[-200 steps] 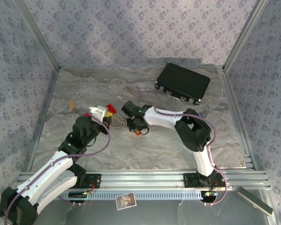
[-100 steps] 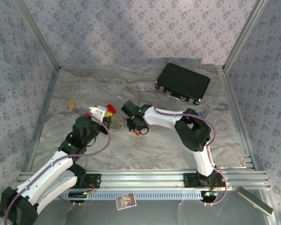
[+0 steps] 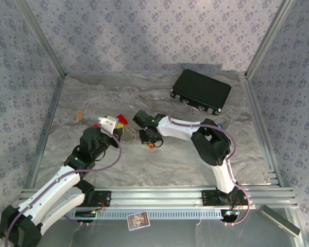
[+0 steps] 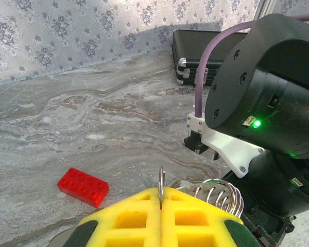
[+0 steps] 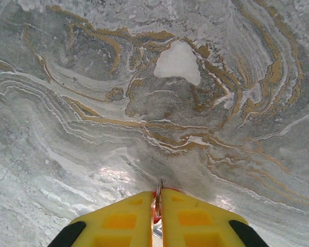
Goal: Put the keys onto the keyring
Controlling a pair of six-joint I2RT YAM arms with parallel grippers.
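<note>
My left gripper is shut on the keyring. The ring's thin metal edge sticks up between the yellow fingertips and its coiled rim curves off to the right. From above, the left gripper holds the keyring just left of my right gripper. My right gripper is shut on the red-orange key. The key's small metal loop pokes out past the fingertips, just above the marbled tabletop. The same key shows as an orange spot in the top view. A tiny blue speck, possibly the blue key, lies by the right arm's elbow.
A red brick lies on the table left of the left gripper, seen from above beside its yellow fingertips. A black box sits at the back right. A small tan object lies at the far left.
Both arms stay almost where they were. The right gripper with the key has barely shifted beside the keyring.
</note>
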